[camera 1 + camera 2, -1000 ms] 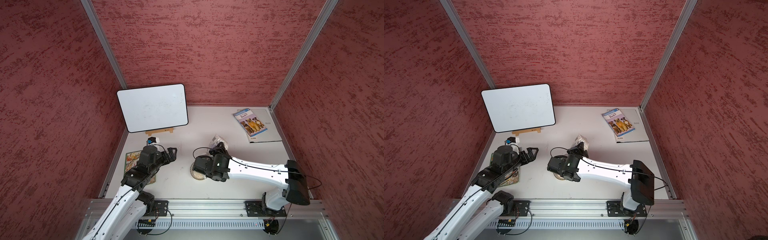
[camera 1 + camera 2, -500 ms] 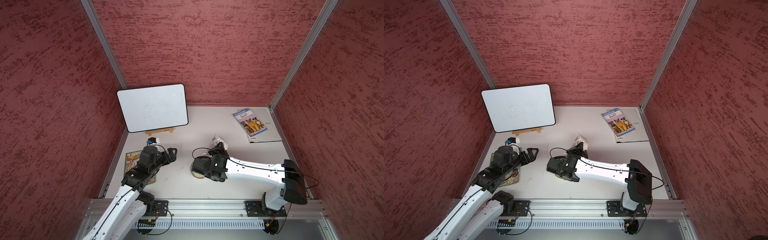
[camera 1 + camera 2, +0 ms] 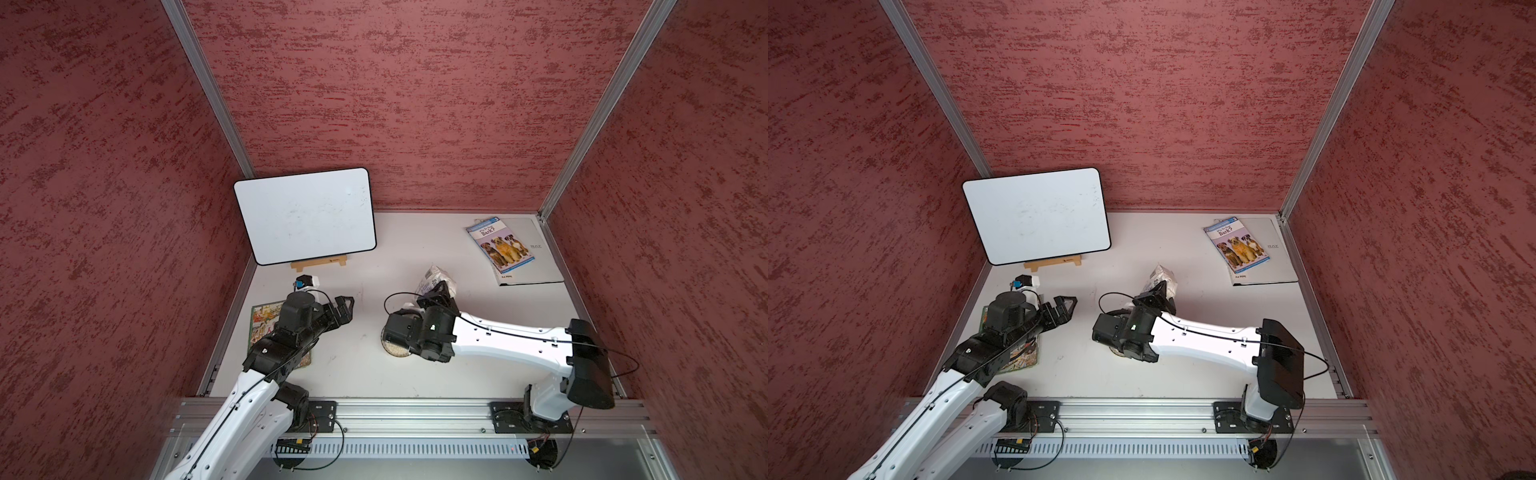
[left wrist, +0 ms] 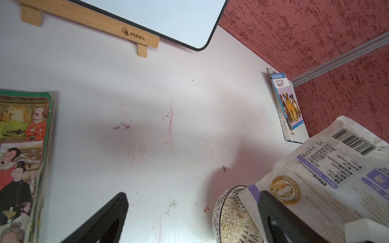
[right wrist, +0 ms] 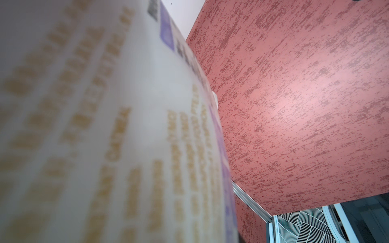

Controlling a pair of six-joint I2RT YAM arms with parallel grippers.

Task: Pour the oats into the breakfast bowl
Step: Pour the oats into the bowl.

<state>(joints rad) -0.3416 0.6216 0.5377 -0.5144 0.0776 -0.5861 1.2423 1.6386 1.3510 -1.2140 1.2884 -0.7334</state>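
The white pouch (image 3: 435,279) with purple print is tipped mouth-down, and my right gripper (image 3: 439,293) is shut on it. In the left wrist view the pouch (image 4: 328,178) has its mouth inside the breakfast bowl (image 4: 215,216), a small white bowl with a dark lattice. Pale oats (image 4: 229,216) lie in the bowl. In a top view the right wrist covers most of the bowl (image 3: 386,351). In the right wrist view the blurred pouch (image 5: 84,126) hides the jaws. My left gripper (image 3: 343,307) hovers open and empty, to the left of the bowl and apart from it.
A whiteboard (image 3: 305,216) leans on a wooden stand at the back left. A dog book (image 3: 500,245) lies on a white folder at the back right. A picture book (image 3: 262,320) lies under my left arm. The small black and white device (image 3: 305,282) is the camera on my left wrist.
Hardly anything differs. My right arm has shifted very slightly, with the pouch still tipped over the bowl. The left arm has stayed still.
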